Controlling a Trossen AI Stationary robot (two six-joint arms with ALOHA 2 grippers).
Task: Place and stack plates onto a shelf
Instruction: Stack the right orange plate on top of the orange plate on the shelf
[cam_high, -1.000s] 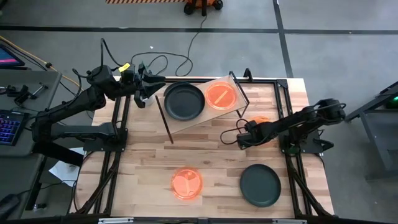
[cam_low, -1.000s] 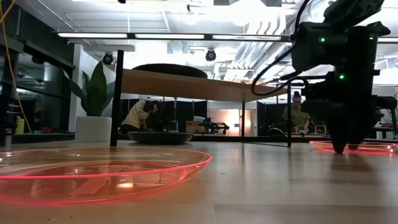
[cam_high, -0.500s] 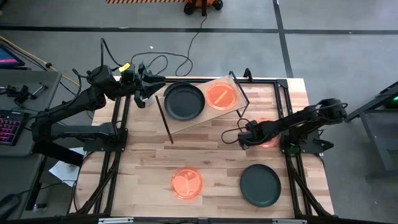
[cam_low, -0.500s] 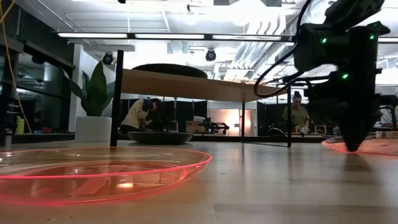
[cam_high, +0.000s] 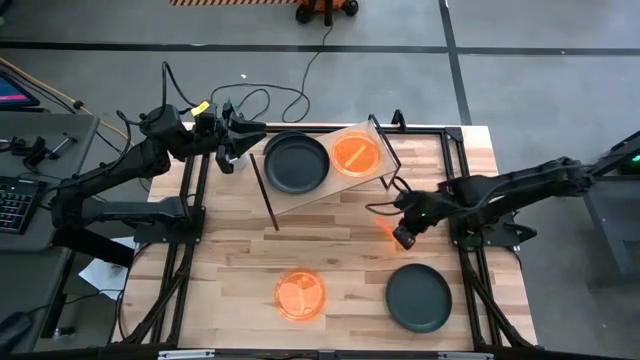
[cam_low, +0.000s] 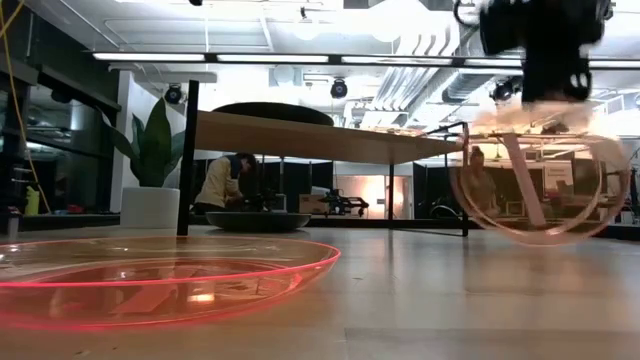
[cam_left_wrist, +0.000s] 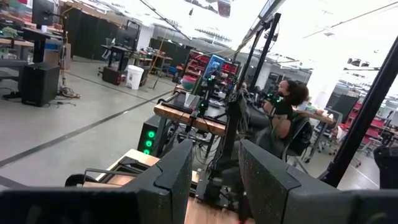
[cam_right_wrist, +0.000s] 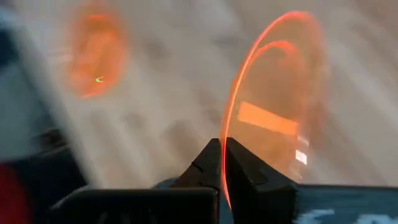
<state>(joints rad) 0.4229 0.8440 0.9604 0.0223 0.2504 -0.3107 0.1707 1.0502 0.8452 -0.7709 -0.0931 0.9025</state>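
Note:
My right gripper (cam_high: 400, 233) is shut on a translucent orange plate (cam_low: 540, 195), which hangs clear of the table at its right middle. The wooden shelf (cam_high: 322, 192) stands at the far middle on wire legs. A black plate (cam_high: 296, 162) and an orange plate (cam_high: 355, 155) lie flat on it, side by side. Another orange plate (cam_high: 300, 295) and a black plate (cam_high: 419, 297) lie flat on the table near its front edge. My left gripper (cam_high: 240, 140) waits open, above the table's far edge, just left of the shelf's black plate. My right gripper pinches the orange plate's rim (cam_right_wrist: 225, 144) between its two fingers, at the plate's upper edge. The fingers come from above, pointing down. The plate hangs below them, tipped almost on edge and lifted clear of the table (cam_low: 420, 300).
The shelf's thin black wire legs (cam_high: 392, 178) stand just beyond my right gripper. Black frame rails (cam_high: 465, 270) run along the table's left and right sides. Bare wood lies between the shelf and the two plates at the front.
My right gripper has shut on the rim of the orange plate that lay flat at the table's right, and has risen with it. The plate has left the table and tipped from flat to hanging nearly on edge. The gripper has also shifted a little toward the near edge.

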